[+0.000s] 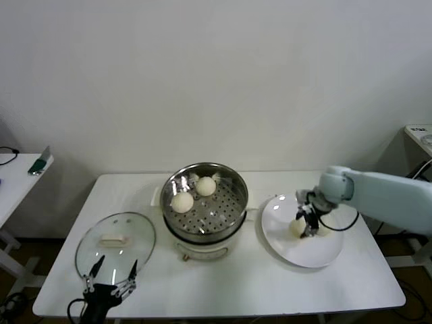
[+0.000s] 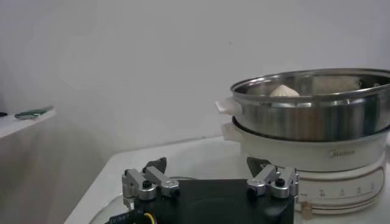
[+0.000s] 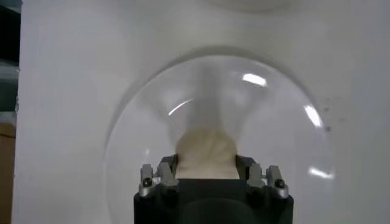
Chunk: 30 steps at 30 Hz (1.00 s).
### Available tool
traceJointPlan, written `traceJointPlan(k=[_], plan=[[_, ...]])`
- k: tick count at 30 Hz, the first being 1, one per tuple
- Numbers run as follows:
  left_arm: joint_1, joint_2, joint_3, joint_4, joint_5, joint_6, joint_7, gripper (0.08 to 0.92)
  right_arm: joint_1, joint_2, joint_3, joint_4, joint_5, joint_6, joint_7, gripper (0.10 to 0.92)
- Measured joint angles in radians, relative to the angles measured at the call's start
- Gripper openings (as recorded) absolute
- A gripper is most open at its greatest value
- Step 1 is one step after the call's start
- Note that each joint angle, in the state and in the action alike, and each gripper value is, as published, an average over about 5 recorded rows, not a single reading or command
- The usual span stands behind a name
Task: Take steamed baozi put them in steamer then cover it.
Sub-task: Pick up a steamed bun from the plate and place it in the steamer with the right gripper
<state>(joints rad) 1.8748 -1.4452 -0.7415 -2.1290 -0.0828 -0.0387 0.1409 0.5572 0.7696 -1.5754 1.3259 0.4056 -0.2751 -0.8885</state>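
Observation:
The steel steamer stands mid-table on its white base and holds two baozi. In the left wrist view the steamer shows a bun top above its rim. My right gripper is down on the white plate, shut on a third baozi. In the right wrist view that baozi sits between the fingers of the gripper. The glass cover lies flat at the table's left. My left gripper waits open at its front edge.
The table's front edge runs just below the cover and the plate. A small side table with a green object stands far left. The white wall is behind the steamer. The plate fills most of the right wrist view.

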Motion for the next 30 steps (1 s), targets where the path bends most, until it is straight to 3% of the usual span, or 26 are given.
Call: traceJointPlan(k=[15, 30], plan=[[0.004, -0.008, 0.001, -0.007, 0.011, -0.008, -0.002, 0.823, 0.393, 0.288, 0.018, 0.099, -0.012, 0.424, -0.160, 0.645], [0.024, -0.015, -0.014, -0.028, 0.012, -0.013, -0.004, 0.823, 0.286, 0.552, 0.025, 0.123, -0.228, 0.585, -0.140, 0.639]])
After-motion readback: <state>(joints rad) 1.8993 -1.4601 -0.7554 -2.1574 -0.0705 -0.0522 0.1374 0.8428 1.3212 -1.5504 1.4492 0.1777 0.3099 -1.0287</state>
